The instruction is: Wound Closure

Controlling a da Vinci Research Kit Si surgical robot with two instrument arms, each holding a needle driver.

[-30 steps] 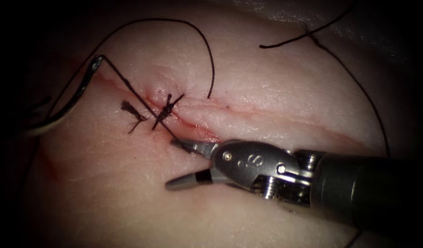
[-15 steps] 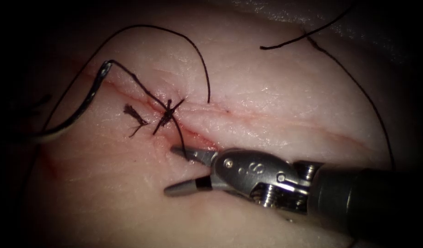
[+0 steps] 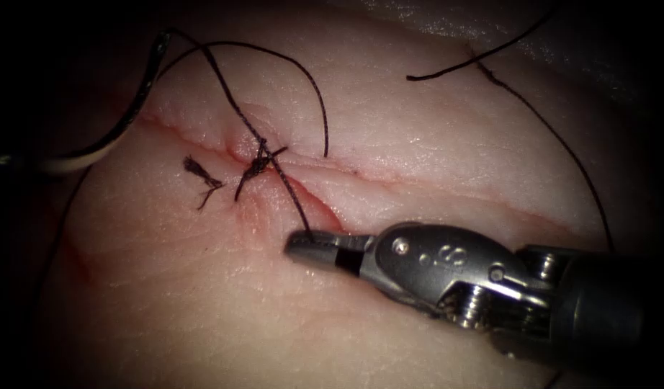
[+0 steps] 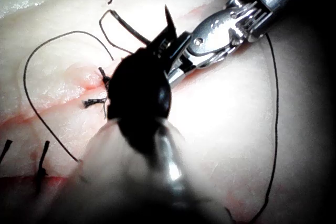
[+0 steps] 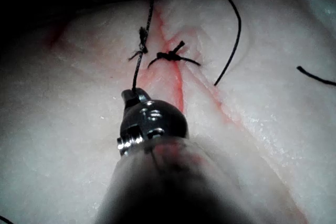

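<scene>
right tool (image 3: 310,246) now clamped on thread (image 3: 292,196) just below knot (image 3: 258,164), knot already tied; needle (image 3: 123,119) at left, left tool's grip unclear

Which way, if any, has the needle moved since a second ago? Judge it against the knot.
Yes. The needle has risen in the endoscope view, farther above the knot.

Quick count: one needle (image 3: 123,108) over on the far left, one knot (image 3: 258,164) sitting on the cut (image 3: 418,189), one frayed thread end (image 3: 199,176) just left of that knot, one loose cut thread piece (image 3: 476,59) far right, and two pincers, right (image 3: 314,248) and left (image 4: 157,51).
</scene>
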